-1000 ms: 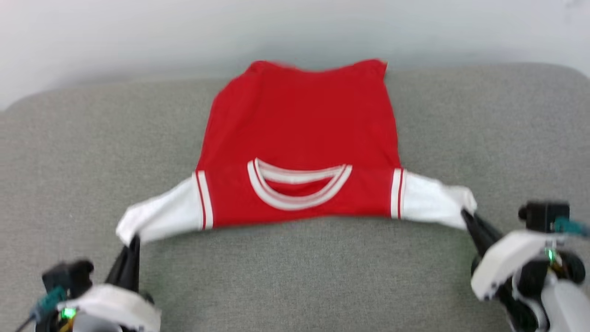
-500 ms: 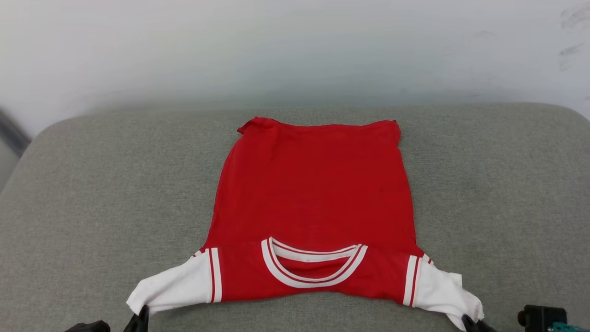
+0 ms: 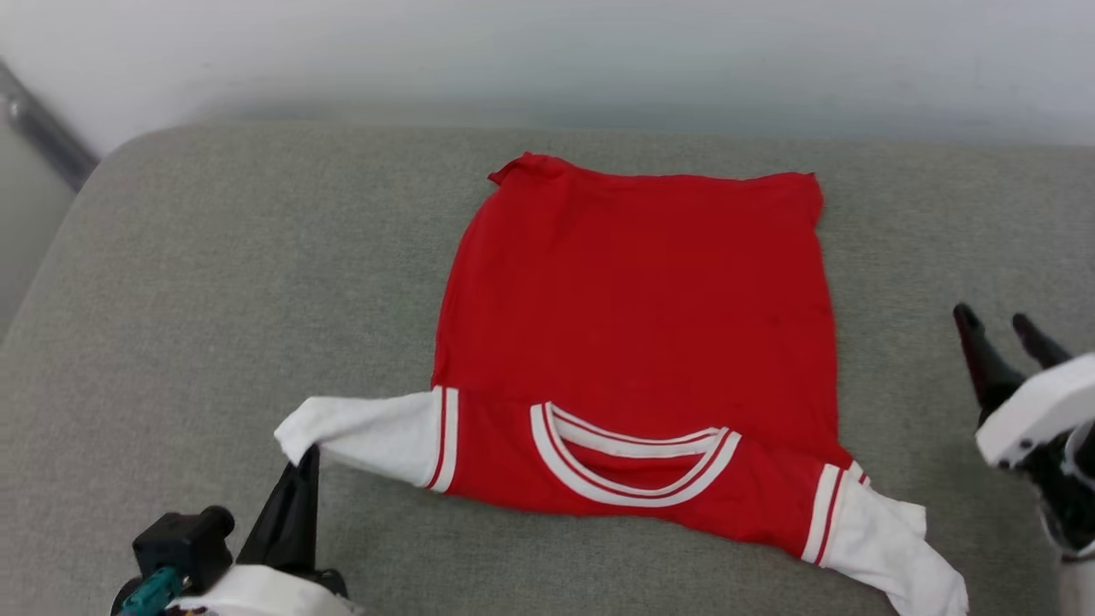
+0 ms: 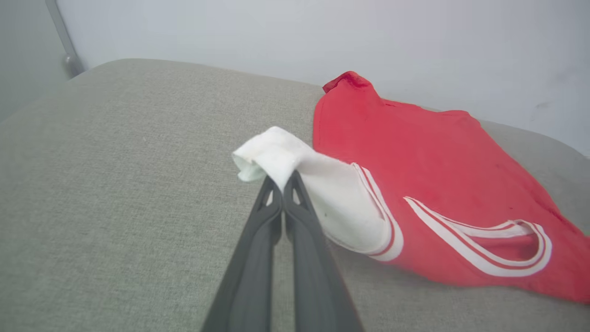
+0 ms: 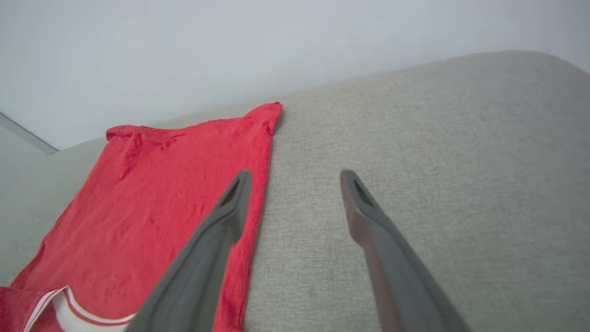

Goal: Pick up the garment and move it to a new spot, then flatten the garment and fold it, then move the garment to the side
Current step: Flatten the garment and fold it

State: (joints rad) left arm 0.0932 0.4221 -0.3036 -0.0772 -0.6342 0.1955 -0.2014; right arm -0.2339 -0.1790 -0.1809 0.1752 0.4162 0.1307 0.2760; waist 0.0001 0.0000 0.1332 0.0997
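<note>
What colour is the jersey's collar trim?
The collar trim is white with red stripes; head view shows it best.

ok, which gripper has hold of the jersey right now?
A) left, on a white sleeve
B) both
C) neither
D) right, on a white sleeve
A: the left gripper has its jaws shut on the tip of a white sleeve of the garment, while the right gripper has its jaws open over the grey cushion, holding nothing.
</note>
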